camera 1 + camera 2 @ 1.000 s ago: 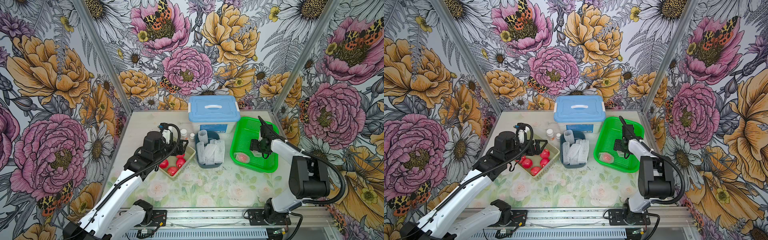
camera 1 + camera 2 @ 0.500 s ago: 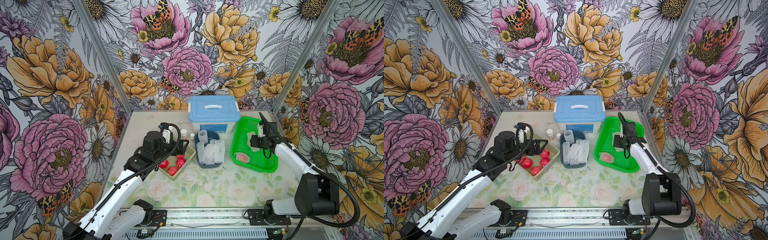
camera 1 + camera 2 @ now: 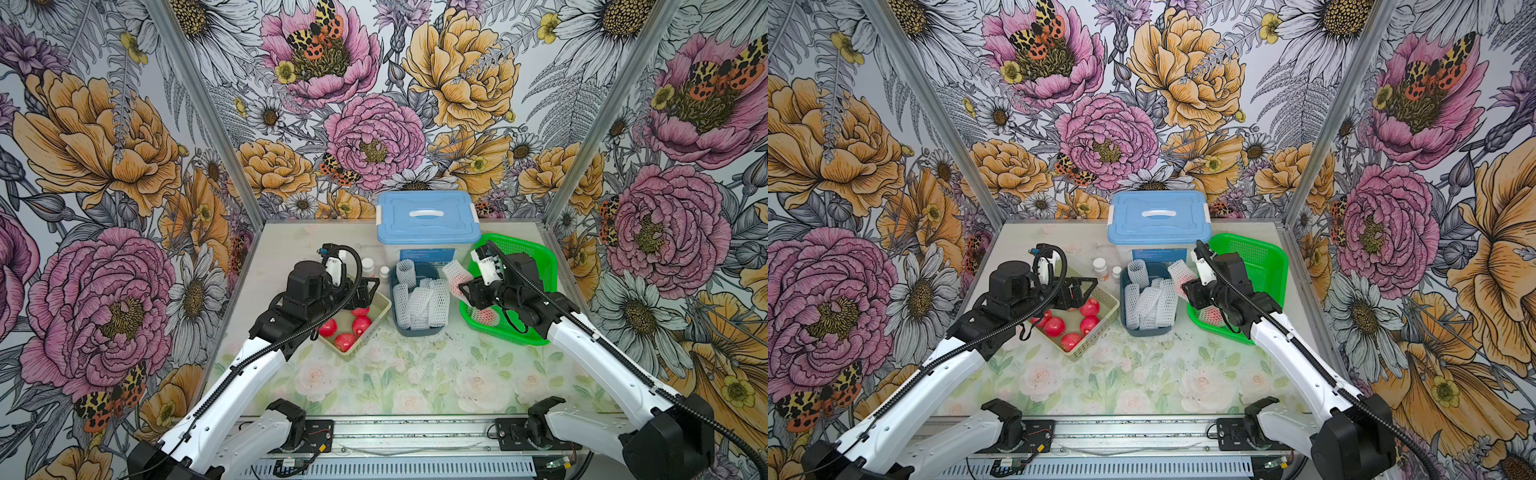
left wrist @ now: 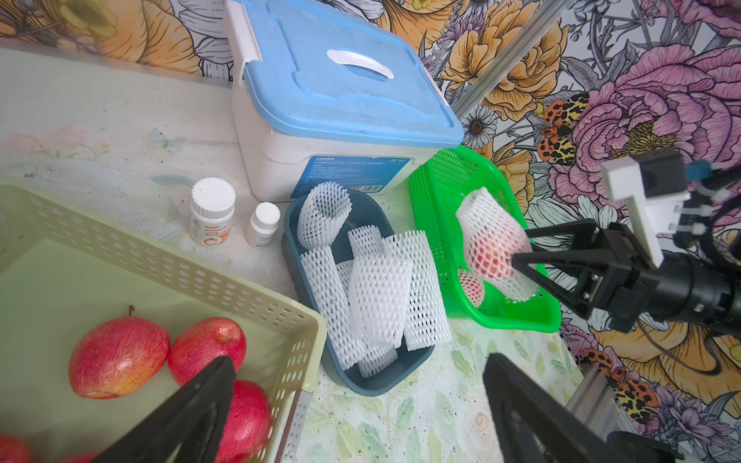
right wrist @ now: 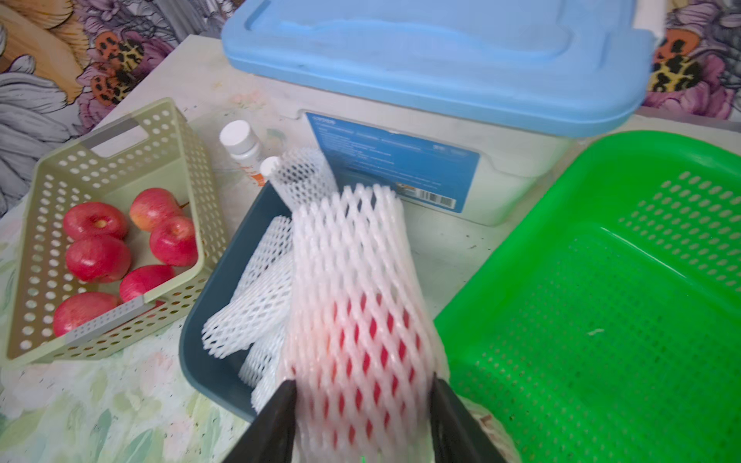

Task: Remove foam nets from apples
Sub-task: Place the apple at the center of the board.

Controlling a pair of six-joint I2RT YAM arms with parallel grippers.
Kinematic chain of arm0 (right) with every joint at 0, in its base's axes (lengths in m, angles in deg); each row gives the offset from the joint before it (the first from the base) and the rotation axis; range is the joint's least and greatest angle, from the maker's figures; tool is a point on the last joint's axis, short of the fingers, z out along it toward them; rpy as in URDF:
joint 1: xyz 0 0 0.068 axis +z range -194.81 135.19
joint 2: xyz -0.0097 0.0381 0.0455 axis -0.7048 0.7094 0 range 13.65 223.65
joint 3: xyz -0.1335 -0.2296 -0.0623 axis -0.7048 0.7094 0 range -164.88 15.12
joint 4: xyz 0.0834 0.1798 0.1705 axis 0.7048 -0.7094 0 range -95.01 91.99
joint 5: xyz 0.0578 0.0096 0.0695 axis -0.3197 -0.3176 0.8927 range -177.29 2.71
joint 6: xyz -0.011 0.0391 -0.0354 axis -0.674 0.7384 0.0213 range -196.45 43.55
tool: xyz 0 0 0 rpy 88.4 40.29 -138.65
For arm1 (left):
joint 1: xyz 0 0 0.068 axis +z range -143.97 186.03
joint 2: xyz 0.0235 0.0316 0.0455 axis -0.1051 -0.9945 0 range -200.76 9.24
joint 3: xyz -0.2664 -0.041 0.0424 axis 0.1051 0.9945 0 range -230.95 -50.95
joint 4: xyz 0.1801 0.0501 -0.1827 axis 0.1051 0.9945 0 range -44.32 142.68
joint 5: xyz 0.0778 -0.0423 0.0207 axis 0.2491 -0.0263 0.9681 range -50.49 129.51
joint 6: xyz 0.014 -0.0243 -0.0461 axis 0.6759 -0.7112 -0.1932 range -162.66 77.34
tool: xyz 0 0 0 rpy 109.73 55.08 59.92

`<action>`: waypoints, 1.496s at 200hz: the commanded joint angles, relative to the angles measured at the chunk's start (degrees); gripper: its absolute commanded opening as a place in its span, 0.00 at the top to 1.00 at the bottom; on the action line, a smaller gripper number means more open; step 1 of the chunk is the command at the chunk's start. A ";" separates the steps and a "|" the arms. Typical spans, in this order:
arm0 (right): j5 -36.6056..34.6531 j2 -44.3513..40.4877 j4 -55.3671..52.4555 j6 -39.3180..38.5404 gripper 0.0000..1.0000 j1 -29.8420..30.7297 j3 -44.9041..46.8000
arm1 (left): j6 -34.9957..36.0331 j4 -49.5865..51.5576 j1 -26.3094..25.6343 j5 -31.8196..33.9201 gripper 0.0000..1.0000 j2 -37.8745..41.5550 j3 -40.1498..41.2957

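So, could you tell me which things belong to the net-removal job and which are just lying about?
Job: netted apple in right gripper; second netted apple, green basket; bare apples, beige basket; foam nets, blue-grey tub.
Idle: blue-lidded storage box; vitamin C bottle; small white bottle.

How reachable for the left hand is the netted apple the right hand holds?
Probably yes: the left hand is open; only the low blue bin sits between it and the netted apple.

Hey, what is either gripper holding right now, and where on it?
Right gripper pinches a netted apple across its apple-filled end, with the empty end sticking out. Left gripper is open and holds nothing.
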 commanded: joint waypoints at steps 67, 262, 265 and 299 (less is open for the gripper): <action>-8.25 0.63 16.04 8.69 0.45 27.28 18.87 | -7.62 -3.04 -7.59 -2.94 0.01 3.52 7.95; -10.16 -2.60 25.86 15.46 0.27 34.15 31.08 | -33.27 -26.14 -30.40 9.60 0.01 -13.72 22.26; -10.17 -2.69 25.98 15.52 0.27 34.17 31.16 | -33.30 -26.29 -30.28 9.39 0.01 -13.97 22.30; -11.05 -3.21 26.10 16.06 0.32 34.35 31.71 | -33.41 -33.13 -29.54 3.89 0.06 -19.14 22.11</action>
